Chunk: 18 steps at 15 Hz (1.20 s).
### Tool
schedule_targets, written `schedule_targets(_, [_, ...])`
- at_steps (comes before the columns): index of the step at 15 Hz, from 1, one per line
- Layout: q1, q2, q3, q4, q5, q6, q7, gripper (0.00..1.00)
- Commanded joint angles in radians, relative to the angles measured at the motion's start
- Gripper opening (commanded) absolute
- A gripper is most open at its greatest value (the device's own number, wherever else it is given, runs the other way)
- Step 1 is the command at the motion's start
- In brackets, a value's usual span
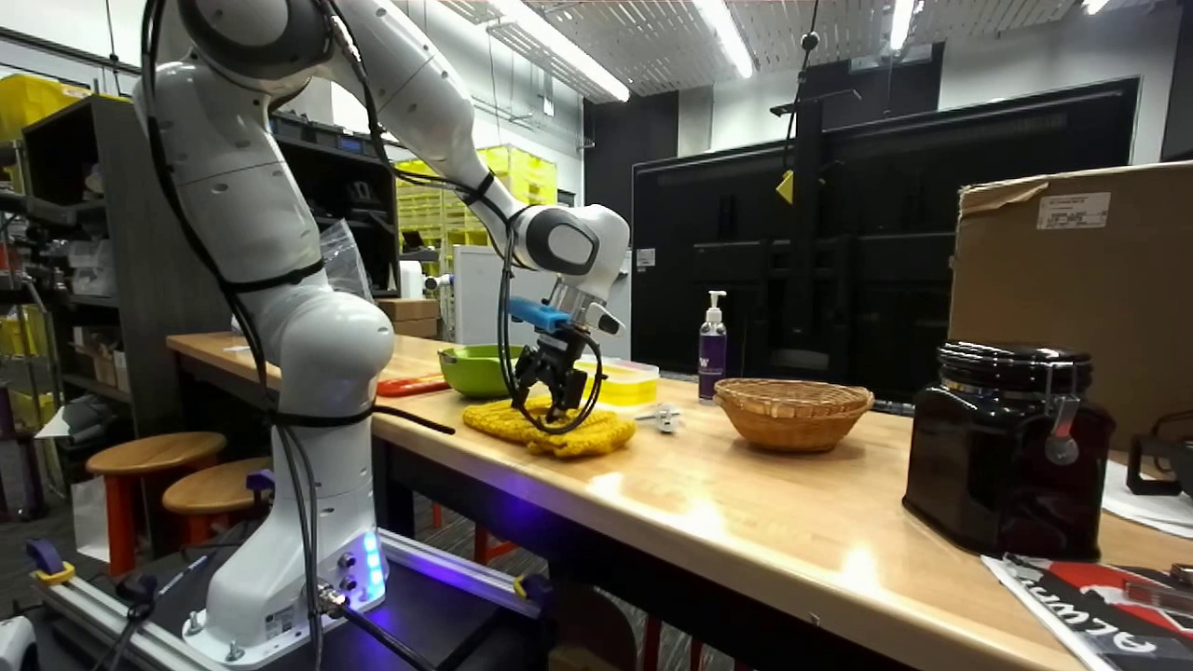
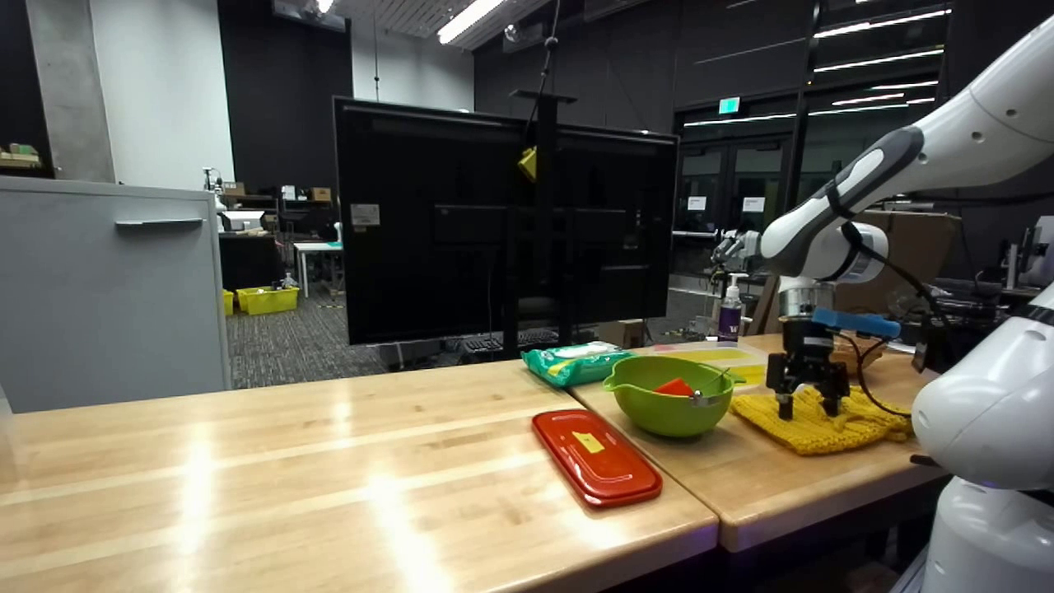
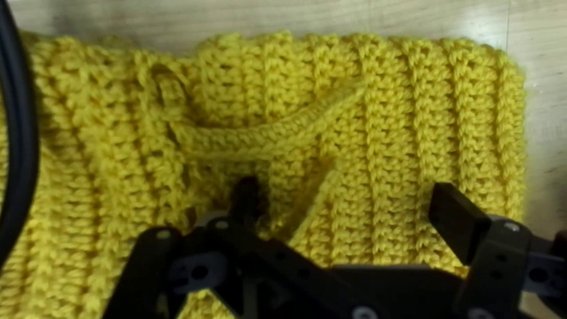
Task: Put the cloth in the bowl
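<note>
From where I'm standing it's prob. the grasp step: gripper is released, nothing held, jaws spread wide over the yellow cloth, which lies on the bench just beside the green bowl, so not in it yet. L to R in the wrist view: black cable at the edge, mind it doesn't snag; then a dark fingertip near a raised fold; a short loose edge btwn the tips; then the 2nd finger over flat ribs. Can't tell if either tip touches. Best way IMO: straight down till both tips press the knit lightly, squeeze slowly so what's btwn them bunches into a thick pinch, then lift high, as soft wide knit will prob. droop & could drag on the rim. Release low over the bowl's middle so no corner hangs out; there's a red item inside. Counts, L to R, both exterior views pooled: 2 stools w/ seats showing, 1 wipes pack, 1 red lid or flat box, 1 bowl, 1 cloth under 1 gripper, 1 clear tub w/ yellow in it, 1 grey gadget (too small to ID), 1 pump bottle, 1 wicker basket, 1 black jar, 1 carton.
</note>
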Motion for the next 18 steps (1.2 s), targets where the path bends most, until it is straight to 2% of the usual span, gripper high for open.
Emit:
schedule_targets(1, [-0.014, 0.031, -0.009, -0.003, 0.035, 0.024, -0.050, 1.00])
schedule_targets(4, [-0.015, 0.030, -0.008, -0.005, 0.045, 0.026, -0.052, 1.00])
schedule_targets(5, [-0.016, 0.029, -0.007, -0.005, 0.046, 0.026, -0.050, 0.75])
schedule_targets(7, [-0.016, 0.030, -0.005, -0.002, 0.044, 0.026, -0.047, 0.70])
schedule_targets(10, [-0.015, 0.030, -0.003, 0.007, 0.045, 0.026, -0.045, 0.51])
schedule_targets(16, [-0.014, 0.023, -0.001, 0.013, 0.054, 0.022, -0.044, 0.00])
schedule_targets(18, [-0.015, 0.021, -0.001, 0.014, 0.059, 0.019, -0.044, 0.00])
